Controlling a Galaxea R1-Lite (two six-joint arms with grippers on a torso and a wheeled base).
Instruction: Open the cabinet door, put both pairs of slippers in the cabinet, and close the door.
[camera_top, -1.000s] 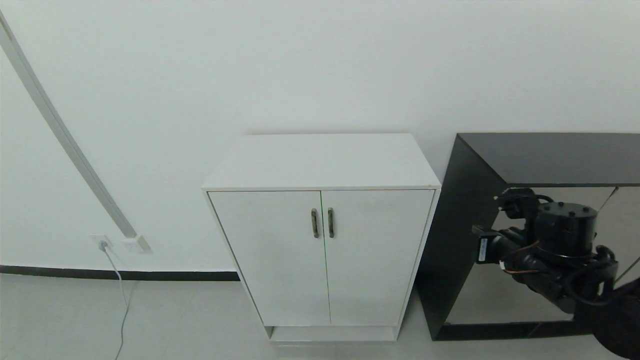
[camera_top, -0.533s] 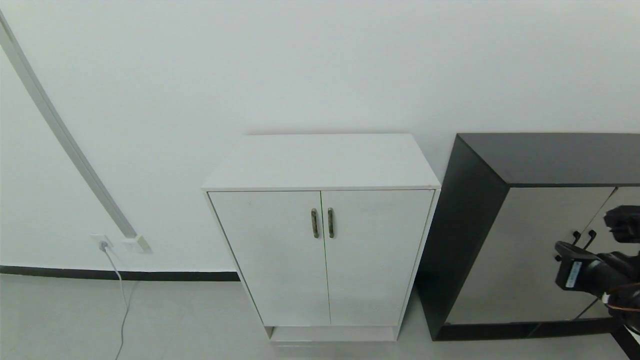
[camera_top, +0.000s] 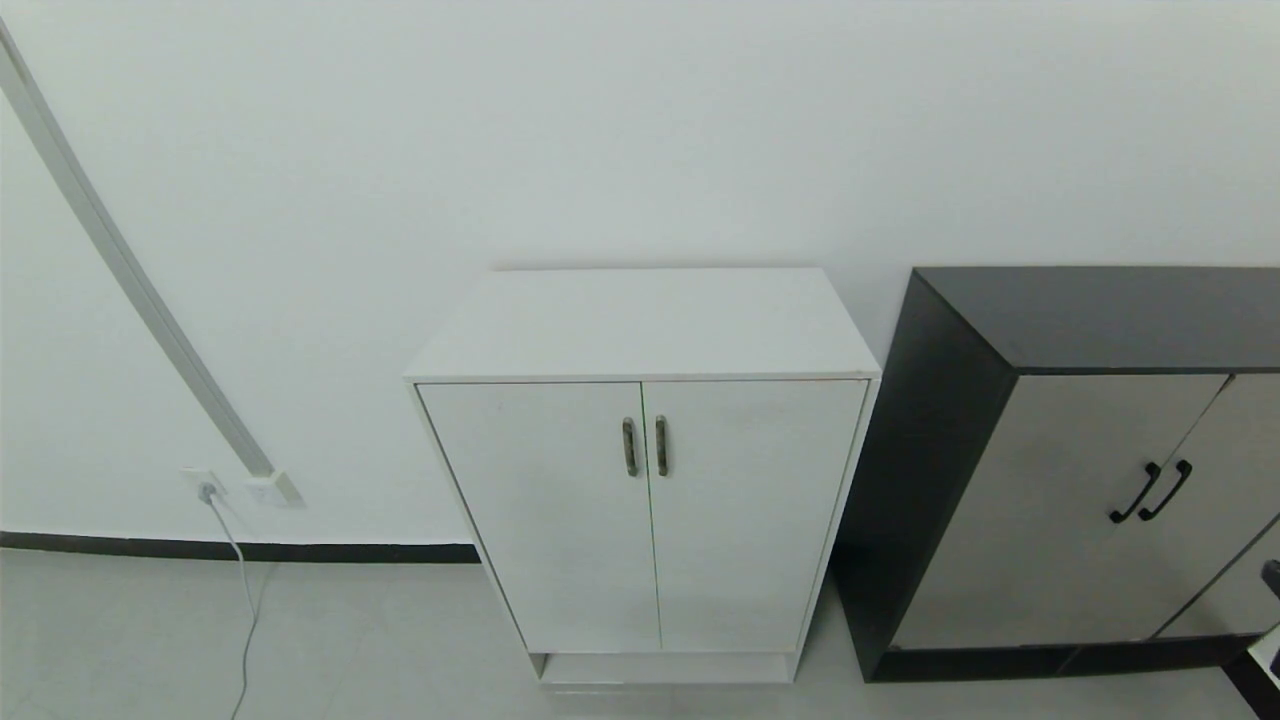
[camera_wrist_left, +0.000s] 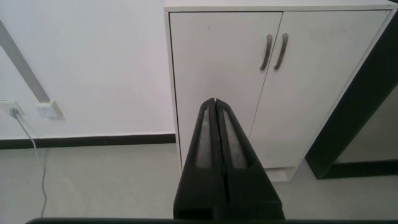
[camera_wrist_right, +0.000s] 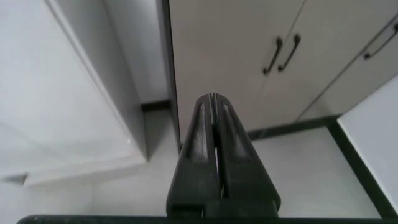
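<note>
The white cabinet (camera_top: 640, 500) stands against the wall with both doors closed, its two dark handles (camera_top: 645, 446) side by side at the middle. In the left wrist view my left gripper (camera_wrist_left: 214, 102) is shut with nothing between its fingers, held back from the white cabinet (camera_wrist_left: 217, 62) and level with its left door. My right gripper (camera_wrist_right: 213, 98) is shut and empty as well. It faces the lower part of the black cabinet's left door.
A black cabinet (camera_top: 940, 450) with grey doors and black handles (camera_top: 1150, 490) stands right beside the white one. A wall socket with a cable (camera_top: 207, 490) and a slanted conduit (camera_top: 130, 270) are on the left. Grey floor (camera_top: 380, 650) lies in front.
My right arm has drawn back down and to the right, leaving the head view almost entirely and uncovering the black cabinet's doors and handles. The white cabinet is unchanged.
</note>
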